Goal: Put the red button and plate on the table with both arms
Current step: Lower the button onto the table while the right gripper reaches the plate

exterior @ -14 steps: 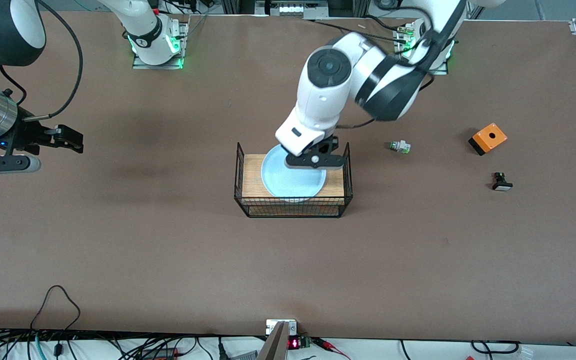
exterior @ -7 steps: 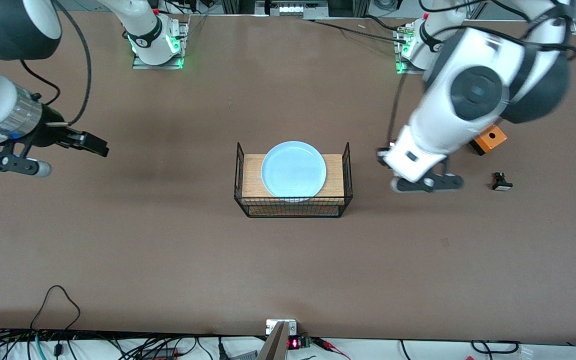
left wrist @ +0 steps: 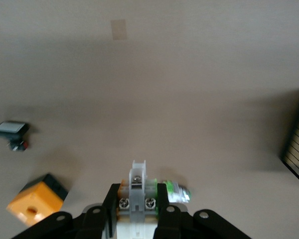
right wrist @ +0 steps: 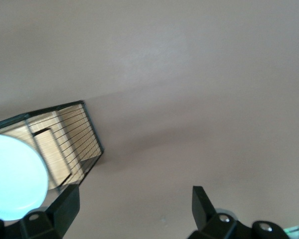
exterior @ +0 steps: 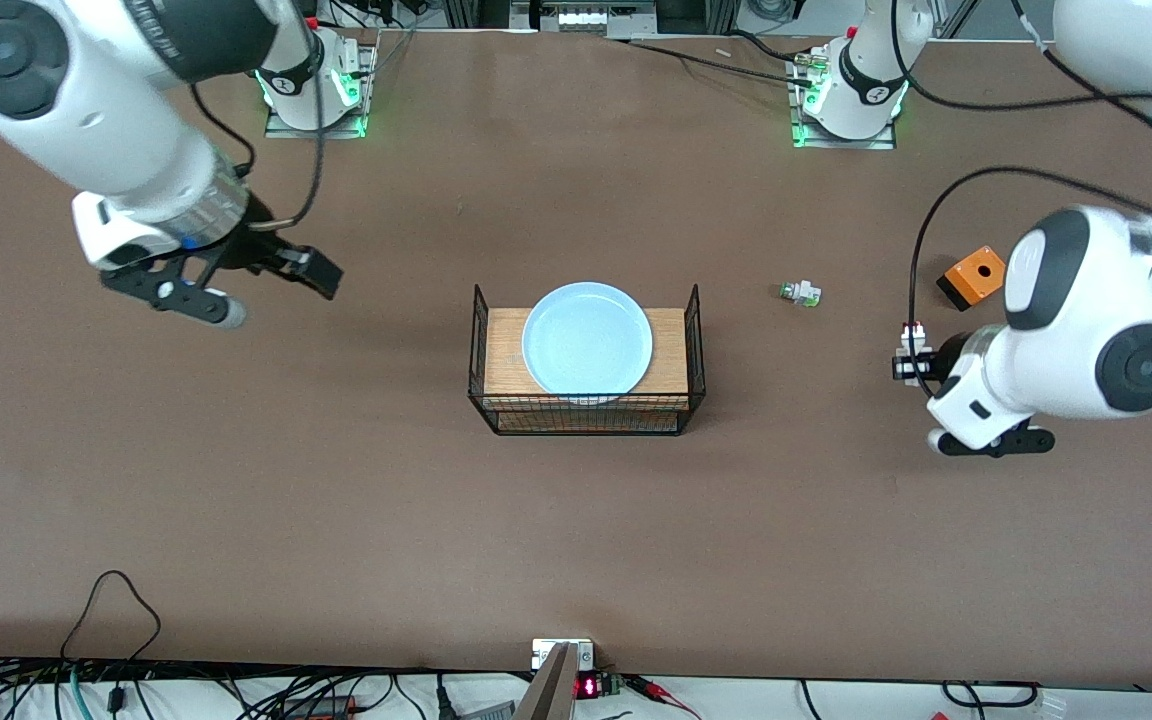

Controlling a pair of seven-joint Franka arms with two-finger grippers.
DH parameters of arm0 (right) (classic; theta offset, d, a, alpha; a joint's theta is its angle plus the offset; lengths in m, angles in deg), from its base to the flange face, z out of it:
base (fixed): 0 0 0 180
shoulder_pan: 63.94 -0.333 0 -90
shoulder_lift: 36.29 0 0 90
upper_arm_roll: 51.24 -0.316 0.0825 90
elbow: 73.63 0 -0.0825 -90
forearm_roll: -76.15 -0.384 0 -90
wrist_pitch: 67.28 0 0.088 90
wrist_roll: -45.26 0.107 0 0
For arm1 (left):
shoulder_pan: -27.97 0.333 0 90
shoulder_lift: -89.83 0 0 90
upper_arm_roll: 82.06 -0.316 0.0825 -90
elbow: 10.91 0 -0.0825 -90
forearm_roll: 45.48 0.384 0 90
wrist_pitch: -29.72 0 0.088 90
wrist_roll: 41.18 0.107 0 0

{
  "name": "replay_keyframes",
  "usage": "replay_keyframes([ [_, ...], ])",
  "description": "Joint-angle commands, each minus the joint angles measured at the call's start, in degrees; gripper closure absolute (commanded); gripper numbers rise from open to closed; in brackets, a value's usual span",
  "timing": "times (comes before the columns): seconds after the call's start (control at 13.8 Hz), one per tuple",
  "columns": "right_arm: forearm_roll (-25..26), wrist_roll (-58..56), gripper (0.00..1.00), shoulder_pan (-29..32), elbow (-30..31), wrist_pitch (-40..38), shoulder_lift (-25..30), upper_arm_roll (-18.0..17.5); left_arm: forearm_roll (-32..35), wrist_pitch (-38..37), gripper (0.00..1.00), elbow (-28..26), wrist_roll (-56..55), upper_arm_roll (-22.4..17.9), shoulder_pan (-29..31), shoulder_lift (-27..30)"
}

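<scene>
**A:** Where did the red button (exterior: 912,338) sit relative to the left tool (exterior: 911,365)?

**B:** Right in it. The left tool was clamped shut on the button's white body. The button's long axis ran out past the fingertips, roughly in line with them. The tool hung over bare bench (exterior: 836,520) at the left arm's end.

**A:** Anything close under it?

**B:** In the left wrist view a similar white piece (left wrist: 177,191) lay just beside the tool's tips. An orange box (left wrist: 37,201) and a black button (left wrist: 11,132) lay off to one side. The patch straight below looked free, so setting it down probably called only for a drop, clear of that lookalike.

**A:** And the plate (exterior: 586,340)?

**B:** It lay flat on the wooden top of the wire basket (exterior: 586,415) in the middle of the bench. The right tool (exterior: 236,285) was the nearer one. It stood wide open and held nothing, over the bench toward the right arm's end. From it the plate lay sideways toward the bench's middle and lower down. Its wrist view caught the plate's edge (right wrist: 12,184) beside one finger.

**A:** So the rim facing that tool mattered?

**B:** Likely, since that rim was the closest grip.
</scene>
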Motion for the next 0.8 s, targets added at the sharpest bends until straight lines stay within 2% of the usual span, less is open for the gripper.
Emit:
replay_keyframes([
  [0.0,-0.8,6.13,0.0,-1.41,0.35,2.48,-0.09,0.09,1.24,10.37,0.83,-8.92,0.77,0.79,1.38,0.52],
  [0.15,-1.94,10.95,0.0,-2.37,1.05,3.99,0.0,-0.7,1.24,17.68,0.82,-13.24,0.77,0.79,1.48,-2.28],
  [0.36,-2.91,17.73,0.0,-4.22,3.33,6.09,0.18,-0.97,1.24,20.95,0.82,-13.78,2.34,0.79,2.35,-5.27],
  [0.44,-2.91,19.57,0.0,-4.22,4.56,7.85,0.27,-3.06,1.24,23.23,0.82,-13.95,3.13,0.79,2.7,-6.77],
  [0.58,-2.91,20.03,0.0,-4.22,6.93,11.89,0.27,-4.22,1.24,23.69,0.8,-13.96,3.14,0.71,2.7,-7.48],
  [0.73,-2.83,20.91,0.0,-5.88,7.56,12.69,-0.17,-4.57,1.24,23.69,0.59,-13.96,3.14,0.79,2.62,-7.75],
])
